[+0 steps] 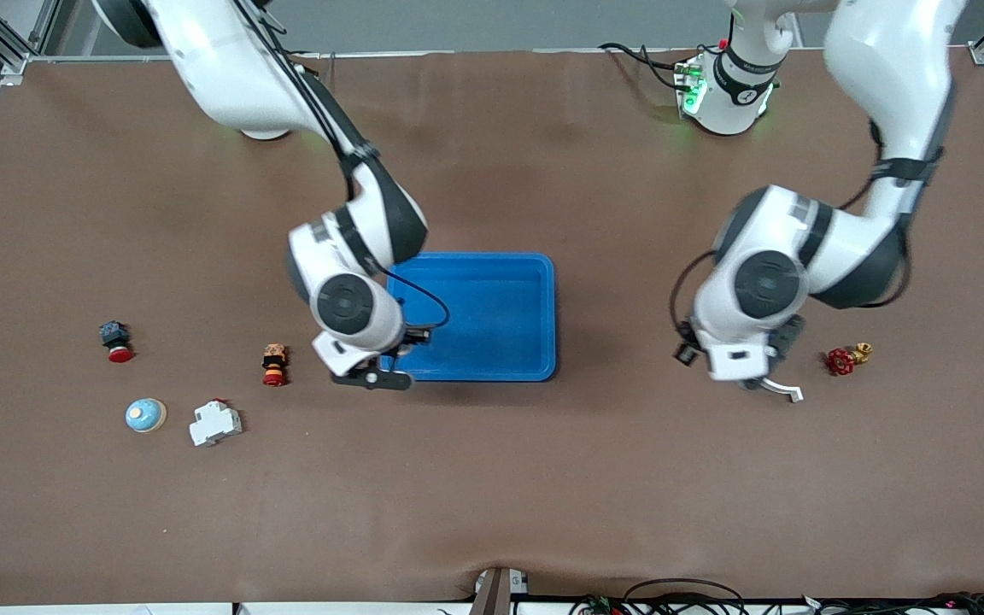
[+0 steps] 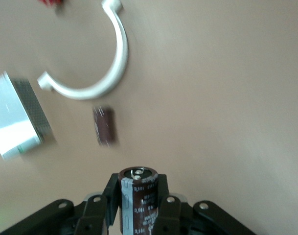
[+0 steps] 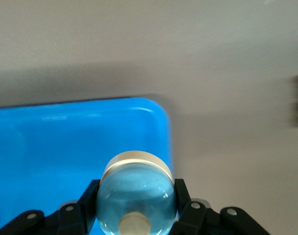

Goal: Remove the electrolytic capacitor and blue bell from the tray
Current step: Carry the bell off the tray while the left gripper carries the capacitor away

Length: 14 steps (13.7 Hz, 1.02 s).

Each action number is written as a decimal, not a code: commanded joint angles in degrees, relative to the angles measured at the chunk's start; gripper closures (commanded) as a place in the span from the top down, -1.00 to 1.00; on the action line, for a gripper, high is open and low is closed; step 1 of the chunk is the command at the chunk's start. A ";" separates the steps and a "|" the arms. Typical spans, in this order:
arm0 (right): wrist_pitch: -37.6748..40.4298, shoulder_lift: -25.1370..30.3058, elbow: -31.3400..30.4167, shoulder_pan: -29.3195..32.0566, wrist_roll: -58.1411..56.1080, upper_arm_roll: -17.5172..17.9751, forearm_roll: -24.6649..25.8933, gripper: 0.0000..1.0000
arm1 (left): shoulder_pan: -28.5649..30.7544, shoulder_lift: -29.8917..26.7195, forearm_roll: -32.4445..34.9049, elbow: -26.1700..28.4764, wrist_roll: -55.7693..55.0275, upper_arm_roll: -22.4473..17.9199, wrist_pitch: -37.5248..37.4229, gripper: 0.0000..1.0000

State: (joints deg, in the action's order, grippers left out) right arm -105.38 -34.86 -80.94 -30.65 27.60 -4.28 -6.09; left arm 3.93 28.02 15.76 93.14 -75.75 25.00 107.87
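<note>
Here the right pincer (image 3: 135, 215) pinches the bell (image 3: 136, 196) over the blue tray's (image 1: 543, 316) corner nearest the camera. The left pincer (image 2: 138, 210) pinches the capacitor (image 2: 139, 198) above open bench (image 1: 492, 495), near a white clamp (image 2: 97, 73); its fingertips are cut off.

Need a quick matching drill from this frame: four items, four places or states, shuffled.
Items:
1. capacitor
2. bell
3. blue tray
4. red valve

Places or states:
A. lies on the table toward the left arm's end
B. clamped in the right gripper, over the tray's corner
C. clamped in the left gripper, above the table
D. sits mid-table between the two arms, nothing visible in it

Pairs: 1-C, 2-B, 3-D, 4-A
</note>
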 commanded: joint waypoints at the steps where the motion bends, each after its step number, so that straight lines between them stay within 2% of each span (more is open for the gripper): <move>1: 7.71 8.83 -3.00 7.68 -13.39 0.33 4.65 -1.00 | 4.84 -0.77 0.49 1.17 7.26 0.23 -0.55 -1.00; 3: 9.40 10.60 -3.17 13.83 -25.77 0.15 8.09 -1.00 | 8.44 -0.60 2.77 1.17 11.57 0.23 -0.55 -1.00; 6: 9.23 10.17 -3.52 24.29 -44.50 0.15 8.11 -1.00 | 13.02 -0.33 4.01 1.08 19.74 0.14 0.06 -1.00; 8: 5.65 9.99 -6.84 28.79 -51.65 0.24 8.02 -1.00 | 15.22 0.63 7.51 1.34 23.09 0.14 0.33 -1.00; 10: 0.38 10.16 -12.20 30.73 -54.92 0.24 8.02 -1.00 | 16.63 1.77 9.02 1.43 23.89 0.14 0.41 -1.00; 14: -17.79 10.52 -28.01 30.92 -54.58 0.41 6.18 -1.00 | 16.37 3.97 7.80 1.70 22.58 0.40 1.91 -1.00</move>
State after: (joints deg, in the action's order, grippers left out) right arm -116.16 -26.16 -101.08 0.22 -27.02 -4.71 0.96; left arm 20.44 31.63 23.51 94.55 -52.37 24.67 109.10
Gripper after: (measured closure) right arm 0.348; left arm 0.661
